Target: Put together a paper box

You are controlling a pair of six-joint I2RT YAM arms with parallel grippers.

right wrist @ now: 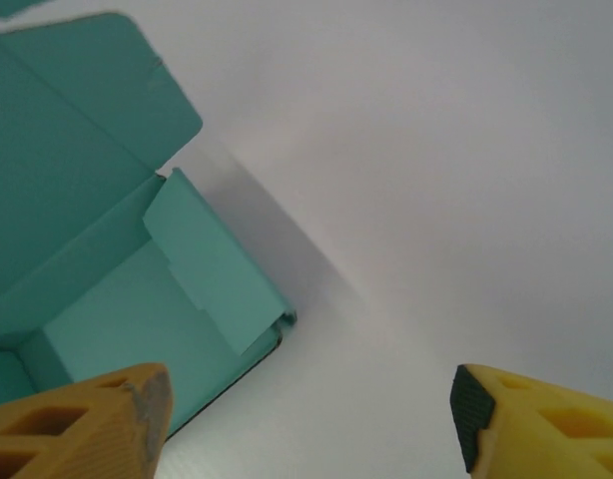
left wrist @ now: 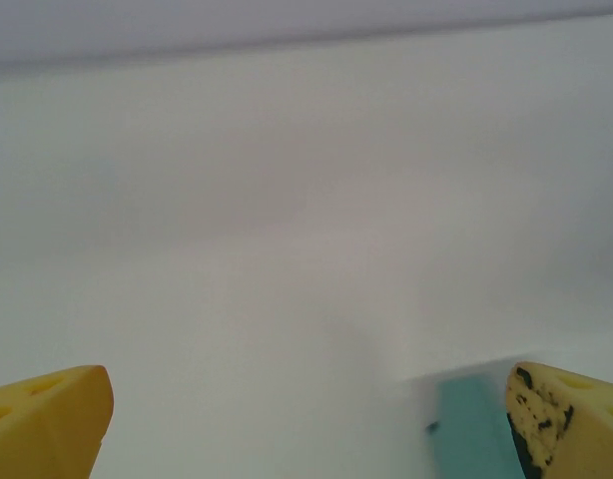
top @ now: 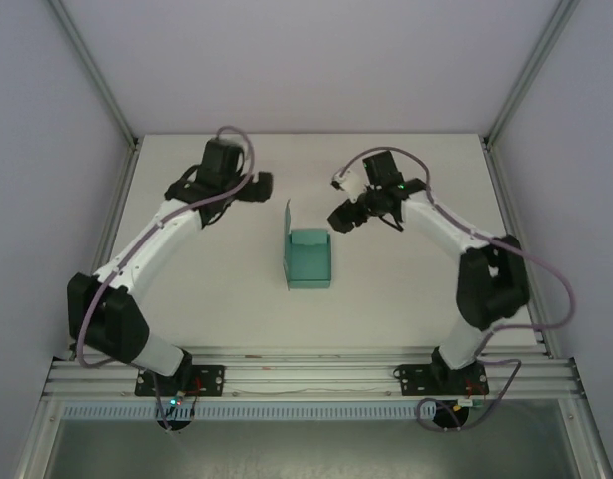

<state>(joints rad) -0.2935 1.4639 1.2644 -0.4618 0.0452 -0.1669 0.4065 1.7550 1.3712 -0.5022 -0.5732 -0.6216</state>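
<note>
The teal paper box (top: 310, 261) lies in the middle of the white table, partly folded, with its lid flap (top: 289, 239) standing up along its left side. My left gripper (top: 258, 186) hovers to the far left of the box, jaws wide open and empty. In the left wrist view the open left gripper (left wrist: 306, 429) has a blurred teal edge of the box (left wrist: 474, 427) beside its right finger. My right gripper (top: 342, 214) hangs just beyond the box's far right corner. In the right wrist view the right gripper (right wrist: 306, 424) is open, with the box's open inside (right wrist: 97, 249) at the left.
Aluminium frame posts (top: 117, 110) and white walls close in the table on the left, right and back. A metal rail (top: 306, 374) carrying both arm bases runs along the near edge. Bare table (top: 406, 289) surrounds the box.
</note>
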